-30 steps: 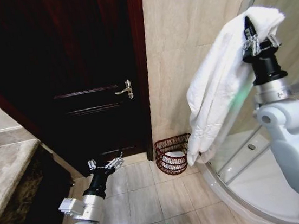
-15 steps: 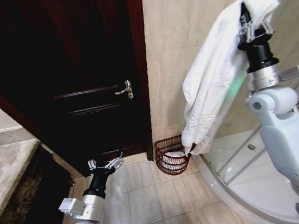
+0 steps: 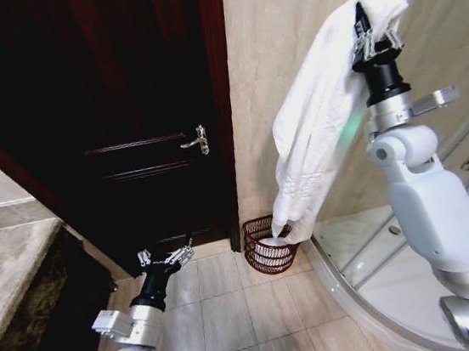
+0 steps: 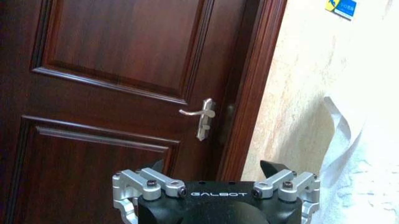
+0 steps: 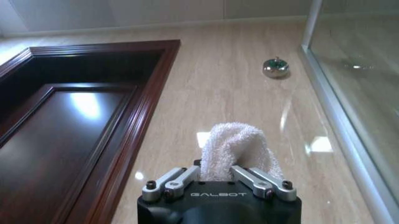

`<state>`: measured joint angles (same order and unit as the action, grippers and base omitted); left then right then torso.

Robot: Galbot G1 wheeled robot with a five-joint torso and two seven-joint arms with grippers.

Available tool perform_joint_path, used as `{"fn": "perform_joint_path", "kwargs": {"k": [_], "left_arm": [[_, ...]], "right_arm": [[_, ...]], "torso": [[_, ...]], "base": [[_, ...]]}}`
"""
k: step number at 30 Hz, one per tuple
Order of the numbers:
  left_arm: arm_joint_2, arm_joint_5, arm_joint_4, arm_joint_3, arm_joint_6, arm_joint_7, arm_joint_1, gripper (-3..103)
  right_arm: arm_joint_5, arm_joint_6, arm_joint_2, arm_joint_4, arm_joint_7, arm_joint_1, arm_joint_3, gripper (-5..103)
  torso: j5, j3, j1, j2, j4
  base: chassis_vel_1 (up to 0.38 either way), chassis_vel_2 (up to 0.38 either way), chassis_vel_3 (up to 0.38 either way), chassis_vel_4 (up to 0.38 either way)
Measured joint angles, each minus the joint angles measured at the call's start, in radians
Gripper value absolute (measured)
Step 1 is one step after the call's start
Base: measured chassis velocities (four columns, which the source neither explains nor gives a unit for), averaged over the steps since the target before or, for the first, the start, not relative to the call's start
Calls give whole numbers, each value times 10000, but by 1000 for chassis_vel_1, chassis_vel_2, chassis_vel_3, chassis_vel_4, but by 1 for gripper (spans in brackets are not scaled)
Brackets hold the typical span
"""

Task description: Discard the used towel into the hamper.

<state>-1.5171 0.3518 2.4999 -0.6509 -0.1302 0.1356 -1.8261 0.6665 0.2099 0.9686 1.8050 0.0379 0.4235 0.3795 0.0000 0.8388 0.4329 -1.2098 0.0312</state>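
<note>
White towel (image 3: pixel 314 123) hanging from right gripper (image 3: pixel 368 32)

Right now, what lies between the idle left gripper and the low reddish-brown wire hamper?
Head view: bare glossy floor tiles separate the left gripper, low by the dark wooden door, from the reddish-brown wire hamper.

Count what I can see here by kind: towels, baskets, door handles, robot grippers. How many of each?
Towels: 1, white towel
Baskets: 1, hamper
Door handles: 1, door handle
Grippers: 2, left gripper and right gripper
Total: 5
</note>
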Motion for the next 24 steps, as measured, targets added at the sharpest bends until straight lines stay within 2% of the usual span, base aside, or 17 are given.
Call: {"fn": "perform_joint_path", "kwargs": {"k": [24], "left_arm": [[0, 0, 0, 0, 0, 0, 1, 100]], "right_arm": [[-397, 109, 732, -988, 132, -645, -616, 8]], "torso": [[1, 0, 1, 0, 0]], "base": [[0, 0, 0, 0]]}}
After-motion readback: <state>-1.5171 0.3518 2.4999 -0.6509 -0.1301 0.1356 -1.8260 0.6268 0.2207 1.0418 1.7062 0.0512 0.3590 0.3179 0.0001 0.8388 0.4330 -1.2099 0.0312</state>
